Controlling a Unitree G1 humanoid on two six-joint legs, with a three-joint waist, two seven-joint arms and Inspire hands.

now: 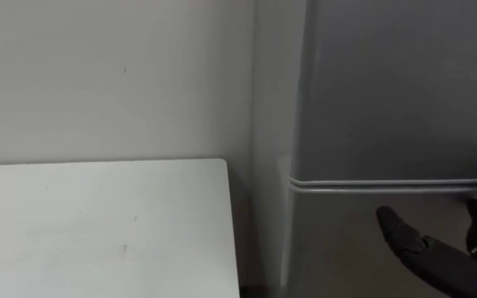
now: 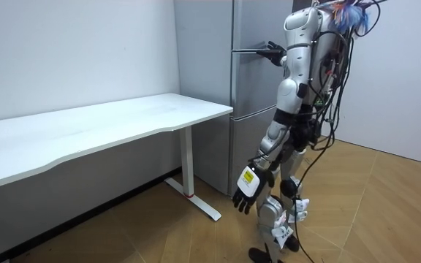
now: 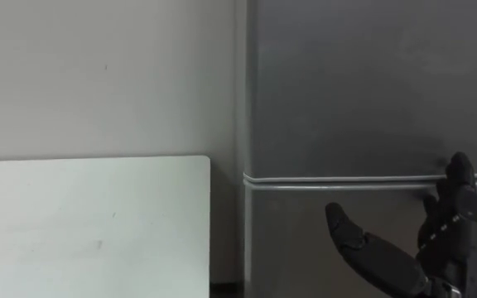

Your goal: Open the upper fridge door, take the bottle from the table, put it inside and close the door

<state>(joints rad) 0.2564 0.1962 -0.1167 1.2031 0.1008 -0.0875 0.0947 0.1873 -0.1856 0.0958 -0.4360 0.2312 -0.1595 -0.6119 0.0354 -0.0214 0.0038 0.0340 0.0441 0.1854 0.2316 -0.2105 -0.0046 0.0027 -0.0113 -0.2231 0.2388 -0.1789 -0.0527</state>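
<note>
Right hand (image 3: 412,266) is hovering before the fridge (image 3: 363,99) door seam, fingers spread apart; left hand (image 2: 245,193) is hanging, fingers relaxed.

Both eye views look from the head, close up, at the fridge (image 1: 387,99) front and white table (image 1: 98,223) corner. The room view, standing well back, takes in both from the robot's left.

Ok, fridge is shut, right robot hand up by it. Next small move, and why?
Probably ease the right robot hand to the seam under the upper door and hook it there: the door is closed and the hand is open just by the seam. The left robot hand hangs open at its side.
</note>
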